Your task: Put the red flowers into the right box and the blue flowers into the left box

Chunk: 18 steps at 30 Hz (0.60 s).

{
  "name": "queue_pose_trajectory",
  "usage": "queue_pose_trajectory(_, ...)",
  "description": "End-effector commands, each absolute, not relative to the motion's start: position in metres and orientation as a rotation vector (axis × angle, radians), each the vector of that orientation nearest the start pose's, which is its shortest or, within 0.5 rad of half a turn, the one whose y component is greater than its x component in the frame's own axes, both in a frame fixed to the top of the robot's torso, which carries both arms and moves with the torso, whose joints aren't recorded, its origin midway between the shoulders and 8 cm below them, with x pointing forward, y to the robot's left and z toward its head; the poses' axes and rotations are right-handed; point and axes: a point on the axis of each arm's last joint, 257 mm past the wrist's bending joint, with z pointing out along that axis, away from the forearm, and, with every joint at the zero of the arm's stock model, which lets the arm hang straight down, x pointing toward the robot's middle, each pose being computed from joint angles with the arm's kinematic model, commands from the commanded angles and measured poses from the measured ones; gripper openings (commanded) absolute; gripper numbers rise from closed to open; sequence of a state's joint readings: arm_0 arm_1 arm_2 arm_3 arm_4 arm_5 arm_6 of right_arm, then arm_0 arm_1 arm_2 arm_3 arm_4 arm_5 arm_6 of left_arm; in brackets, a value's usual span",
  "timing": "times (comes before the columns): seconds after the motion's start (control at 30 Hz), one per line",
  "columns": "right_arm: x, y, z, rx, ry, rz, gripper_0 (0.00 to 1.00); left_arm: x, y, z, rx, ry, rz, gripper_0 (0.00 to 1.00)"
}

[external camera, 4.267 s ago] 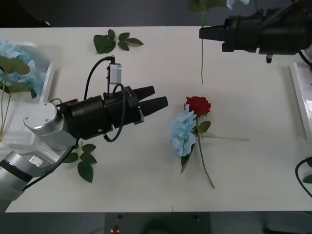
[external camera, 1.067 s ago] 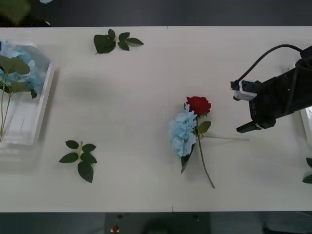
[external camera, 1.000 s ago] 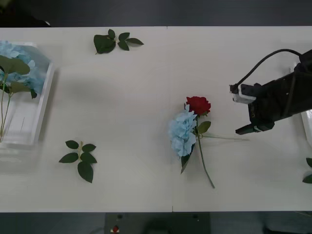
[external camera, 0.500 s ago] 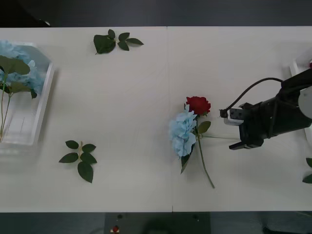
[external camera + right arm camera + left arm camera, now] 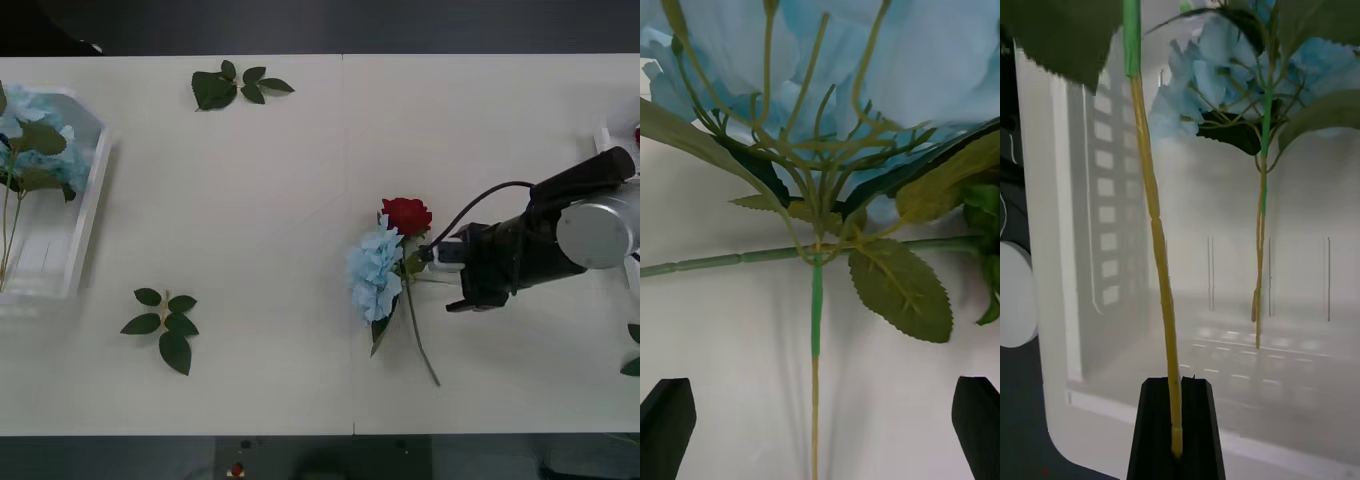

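Front view
- red flower point(image 5: 407, 215): last rose on the table, right of centre, bloom toward the far edge, stem running toward the near edge.
- blue flower point(image 5: 375, 272): touching the rose on its left side; its thin stem lies crosswise, pointing at the right edge, under the right tool point(image 5: 432, 262).
- right tool: at the leaf junction of the two flowers, coming in from the right edge; the nearer arm by far.
- left box point(image 5: 88, 215): at the left edge, blue blooms inside.
- right box point(image 5: 606, 140): sliver at the right edge.
- leaf sprigs point(image 5: 166, 324): three loose, one toward the near-left, one by the far edge, one cut off at the right edge.

Right wrist view
- right tool: fingers point(image 5: 666, 426) spread wide, nothing between them yet.
- key relation: blue flower's stem point(image 5: 816, 360) runs straight down the gap between the fingers; rose stem crosses it at right angles just ahead.
- judgement: closing here takes the blue stem, not the rose.

Left wrist view
- left tool point(image 5: 1176, 427): pressed together on a yellow-green flower stem point(image 5: 1154, 225), held over the ribbed left box.

Writing: none readable.
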<state>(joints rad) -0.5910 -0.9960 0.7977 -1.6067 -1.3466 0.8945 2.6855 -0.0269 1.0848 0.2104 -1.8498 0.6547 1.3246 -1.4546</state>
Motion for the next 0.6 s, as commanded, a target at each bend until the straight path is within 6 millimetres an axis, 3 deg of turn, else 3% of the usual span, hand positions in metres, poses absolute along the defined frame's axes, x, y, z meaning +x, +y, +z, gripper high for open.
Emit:
queue_pose_trajectory(0.03,0.457,-0.18,-0.315,-1.855,1.775,0.099,0.99,0.45,0.554,-0.165,-0.014,2.427,0.492,0.0)
queue_pose_trajectory(0.23,0.462,-0.173,-0.328,-1.837,1.792,0.103,0.97,0.464,0.553,-0.199,-0.055,2.447,0.389,0.0)
queue_pose_trajectory(0.33,0.463,-0.171,-0.332,-1.837,1.793,0.101,0.86,0.47,0.551,-0.212,-0.058,2.456,0.366,0.0)
queue_pose_trajectory(0.47,0.466,-0.169,-0.334,-1.833,1.79,0.093,0.56,0.471,0.547,-0.217,-0.055,2.465,0.342,0.01)
queue_pose_trajectory(0.5,0.466,-0.166,-0.335,-1.83,1.788,0.096,0.44,0.471,0.545,-0.217,-0.054,2.468,0.328,0.04)
queue_pose_trajectory(0.53,0.467,-0.167,-0.335,-1.827,1.79,0.094,0.35,0.471,0.543,-0.218,-0.054,2.469,0.318,0.09)
queue_pose_trajectory(0.6,0.468,-0.166,-0.337,-1.824,1.793,0.092,0.11,0.471,0.539,-0.219,-0.055,2.475,0.294,0.37)
